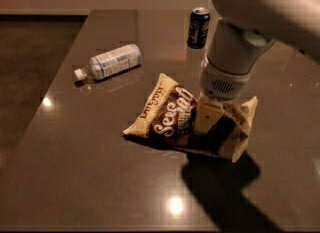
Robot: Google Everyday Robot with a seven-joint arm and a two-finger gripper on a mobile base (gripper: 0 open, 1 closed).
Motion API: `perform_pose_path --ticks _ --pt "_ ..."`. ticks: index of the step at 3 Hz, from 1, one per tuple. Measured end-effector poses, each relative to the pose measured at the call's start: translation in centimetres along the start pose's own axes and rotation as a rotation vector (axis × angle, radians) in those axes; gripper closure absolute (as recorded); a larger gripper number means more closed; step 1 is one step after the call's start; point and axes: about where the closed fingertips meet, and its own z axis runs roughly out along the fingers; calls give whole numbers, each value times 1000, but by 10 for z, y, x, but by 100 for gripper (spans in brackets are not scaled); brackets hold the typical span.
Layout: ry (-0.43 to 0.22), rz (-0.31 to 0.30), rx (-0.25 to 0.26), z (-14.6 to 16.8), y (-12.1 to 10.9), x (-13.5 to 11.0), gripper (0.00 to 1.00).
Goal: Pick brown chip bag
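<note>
The brown chip bag (172,117) lies crinkled on the dark table (100,177), right of centre, with its white "Sea Salt" script facing up. My gripper (210,122) comes down from the white arm (235,62) at the upper right. It sits on the right half of the bag, touching it. The bag's right part (242,122) rises in a fold beside the gripper. The bag rests on the table.
A clear plastic bottle (110,62) lies on its side at the left back. A dark blue can (198,27) stands upright at the back, behind the arm. The table's left edge (55,92) drops to a dark floor.
</note>
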Motion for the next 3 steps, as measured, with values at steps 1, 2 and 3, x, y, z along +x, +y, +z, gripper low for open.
perform_pose_path --ticks 1,2,3 --pt "-14 -15 10 -13 -4 2 72" --pt "-45 -50 33 -41 -8 -1 95" --pt "-75 -94 62 -73 -12 -6 100"
